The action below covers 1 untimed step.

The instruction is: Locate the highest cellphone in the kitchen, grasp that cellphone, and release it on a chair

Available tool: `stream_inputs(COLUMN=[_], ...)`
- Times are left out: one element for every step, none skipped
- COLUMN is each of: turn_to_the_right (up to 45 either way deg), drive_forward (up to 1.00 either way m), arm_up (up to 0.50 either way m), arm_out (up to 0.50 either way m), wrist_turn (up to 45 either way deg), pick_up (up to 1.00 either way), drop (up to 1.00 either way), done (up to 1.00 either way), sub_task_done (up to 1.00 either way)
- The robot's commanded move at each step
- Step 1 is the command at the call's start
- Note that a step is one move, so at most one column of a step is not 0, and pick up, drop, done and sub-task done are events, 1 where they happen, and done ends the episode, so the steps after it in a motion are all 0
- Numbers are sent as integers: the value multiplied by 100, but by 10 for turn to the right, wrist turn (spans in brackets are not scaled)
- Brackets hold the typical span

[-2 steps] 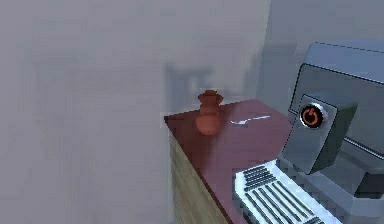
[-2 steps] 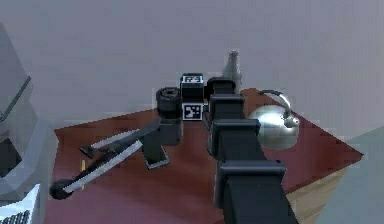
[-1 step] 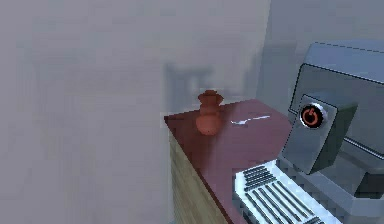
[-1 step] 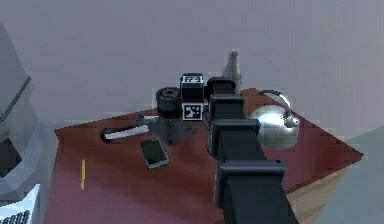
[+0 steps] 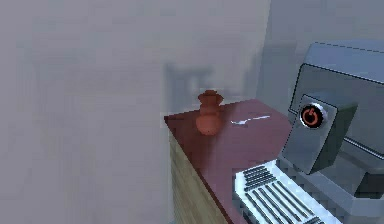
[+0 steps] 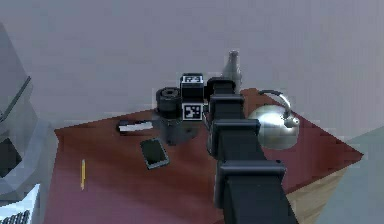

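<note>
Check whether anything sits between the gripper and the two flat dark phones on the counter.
Nothing visible does. Only bare countertop lies between the gripper and the upper phone or the lower phone.

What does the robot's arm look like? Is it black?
Yes, nearly. The arm is a dark, blocky square bar built of stepped segments. Its end has two small white squares with black marks and a dark gripper.
</note>
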Motion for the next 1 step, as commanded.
stream_inputs(turn_to_the_right=[0], drive_forward=[0], arm_up=[-16], arm_out=[0], wrist_turn=[0], pick_up=[0], drop=[0], done=[0], sub_task_done=[0])
